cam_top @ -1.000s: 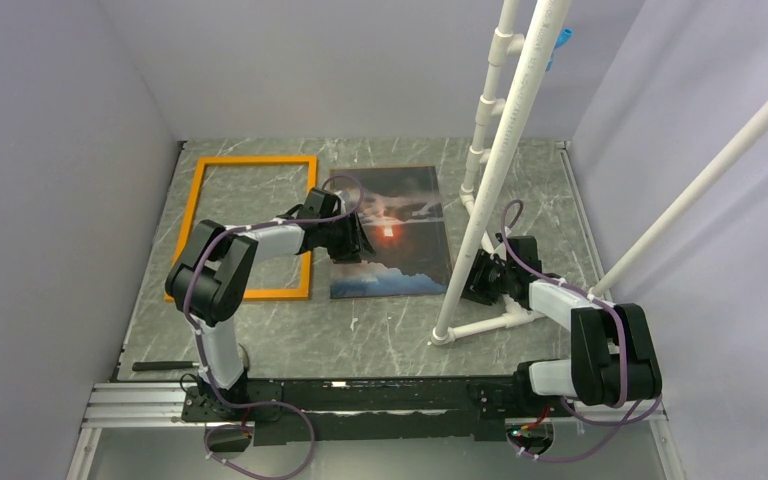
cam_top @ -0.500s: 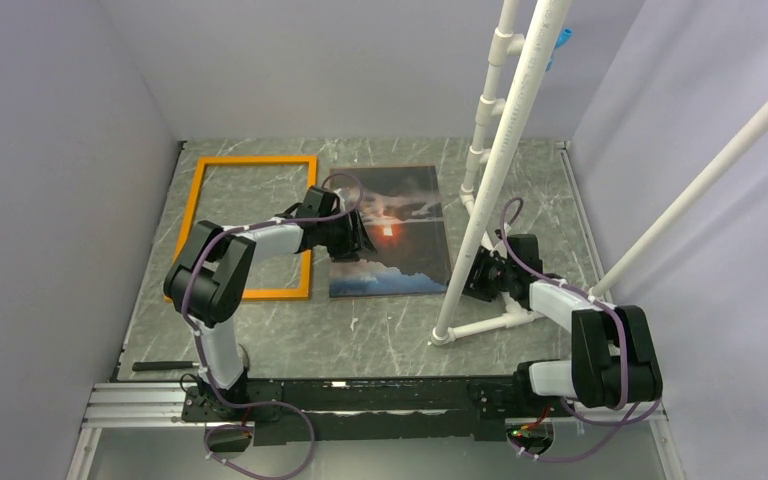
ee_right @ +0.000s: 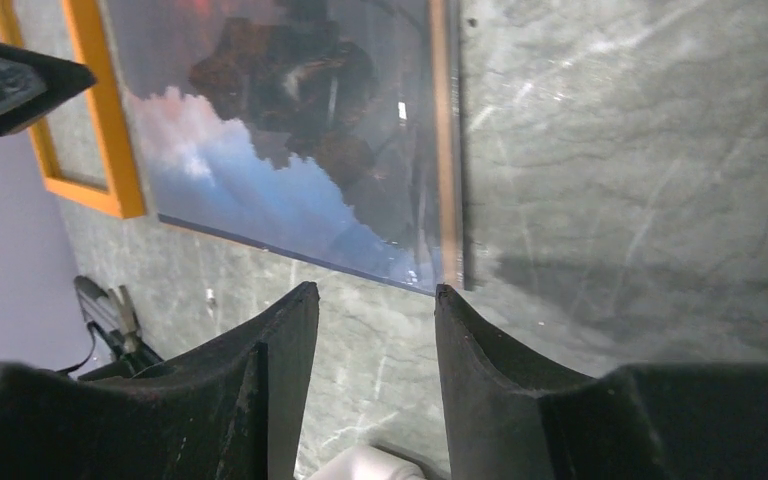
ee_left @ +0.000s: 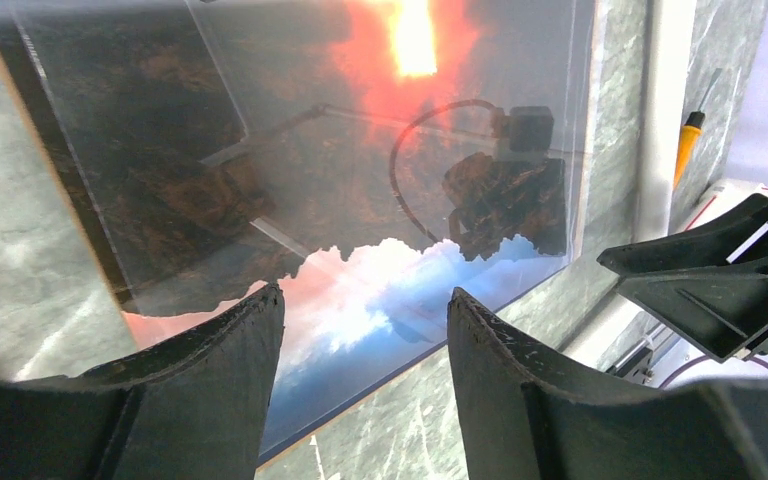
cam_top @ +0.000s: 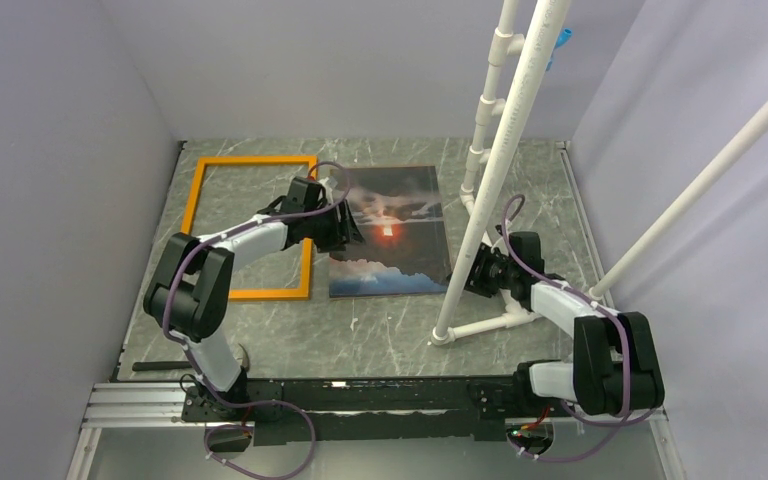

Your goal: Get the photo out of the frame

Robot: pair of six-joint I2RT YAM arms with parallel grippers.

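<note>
- Photo [cam_top: 400, 215]: laid flat, just right of the frame [cam_top: 250, 160].
- Left gripper [ee_left: 365, 300]: jaws parted, nothing held, over photo.
- Right gripper [ee_right: 375, 290]: jaws parted, nothing held.

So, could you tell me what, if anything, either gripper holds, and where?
Nothing is held: the left gripper is open above the photo, the right gripper open beside its near corner.

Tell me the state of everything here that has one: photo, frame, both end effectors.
Photo: out, lying flat on the table beside the frame.
Frame: empty, lying flat.
Left end effector: open, holding nothing, over the photo.
Right end effector: open, holding nothing.
</note>
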